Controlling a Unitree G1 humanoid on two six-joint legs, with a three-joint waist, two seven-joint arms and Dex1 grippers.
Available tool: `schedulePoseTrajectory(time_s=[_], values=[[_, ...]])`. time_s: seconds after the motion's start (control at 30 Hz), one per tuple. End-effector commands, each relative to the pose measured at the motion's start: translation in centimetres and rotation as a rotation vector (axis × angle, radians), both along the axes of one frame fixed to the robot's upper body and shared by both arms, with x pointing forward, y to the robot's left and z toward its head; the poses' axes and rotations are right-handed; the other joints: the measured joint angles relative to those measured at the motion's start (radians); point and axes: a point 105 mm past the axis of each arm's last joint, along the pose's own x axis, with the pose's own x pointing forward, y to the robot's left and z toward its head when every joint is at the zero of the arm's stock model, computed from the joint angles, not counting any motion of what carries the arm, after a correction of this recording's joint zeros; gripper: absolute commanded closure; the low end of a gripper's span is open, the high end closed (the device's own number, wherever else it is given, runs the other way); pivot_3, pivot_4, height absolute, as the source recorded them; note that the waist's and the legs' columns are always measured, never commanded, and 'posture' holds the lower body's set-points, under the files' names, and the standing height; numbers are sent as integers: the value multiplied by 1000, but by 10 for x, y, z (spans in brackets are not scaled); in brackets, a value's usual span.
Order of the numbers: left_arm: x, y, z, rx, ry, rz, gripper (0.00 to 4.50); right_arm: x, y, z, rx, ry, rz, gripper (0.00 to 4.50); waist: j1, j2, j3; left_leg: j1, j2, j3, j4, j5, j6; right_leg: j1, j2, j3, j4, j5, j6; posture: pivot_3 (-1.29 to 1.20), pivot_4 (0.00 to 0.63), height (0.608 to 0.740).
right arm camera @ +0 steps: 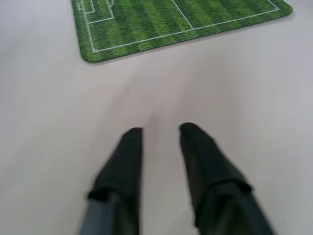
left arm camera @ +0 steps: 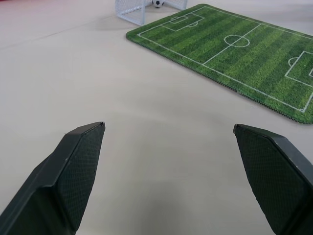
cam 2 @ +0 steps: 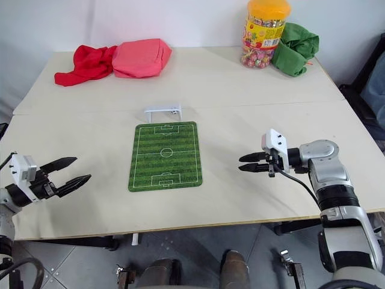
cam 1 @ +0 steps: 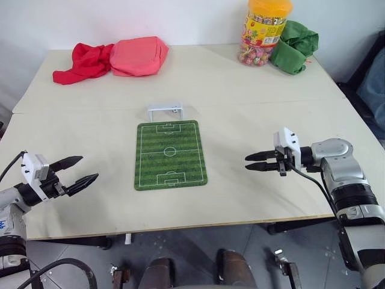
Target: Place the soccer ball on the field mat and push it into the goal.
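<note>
Soccer ball (left arm camera: 158, 3) inside goal (cam 1: 165, 110) at mat's (cam 1: 170, 155) 12 o'clock; task looks done. Left gripper (cam 1: 77, 173) jaws apart, right gripper (cam 1: 253, 161) jaws slightly apart, both empty. Next: hold clear.

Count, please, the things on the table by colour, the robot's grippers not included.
Red or pink: 2, the red cloth and the pink pouch
Green: 2, the field mat and the green cloth bundle
White: 2, the goal and the soccer ball
Yellow: 1, the candy jar
Total: 7

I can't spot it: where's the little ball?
The ball sits inside the goal, just beyond the mat's far end, mid-table.
</note>
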Motion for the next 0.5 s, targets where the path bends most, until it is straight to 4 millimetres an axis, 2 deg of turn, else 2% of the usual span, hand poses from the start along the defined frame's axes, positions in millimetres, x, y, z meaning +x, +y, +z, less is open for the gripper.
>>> schedulePoseTrajectory(time_s=[0.03,0.23,0.5], values=[[-8,17,12,18,-27,38,0,8,-15,23,40,-102,-32,2113,0,0,0,0,0,0,0,0,0,0,0,0,0,0,0,0,150,740],[-8,27,21,15,-52,94,0,28,-22,34,103,-180,-164,22,1,0,0,0,0,0,0,0,0,0,0,0,0,0,0,0,150,740],[-11,31,24,-24,-70,125,0,35,-31,33,81,-234,-251,22,1,0,0,0,0,0,0,0,0,0,0,0,0,0,0,0,150,740]])
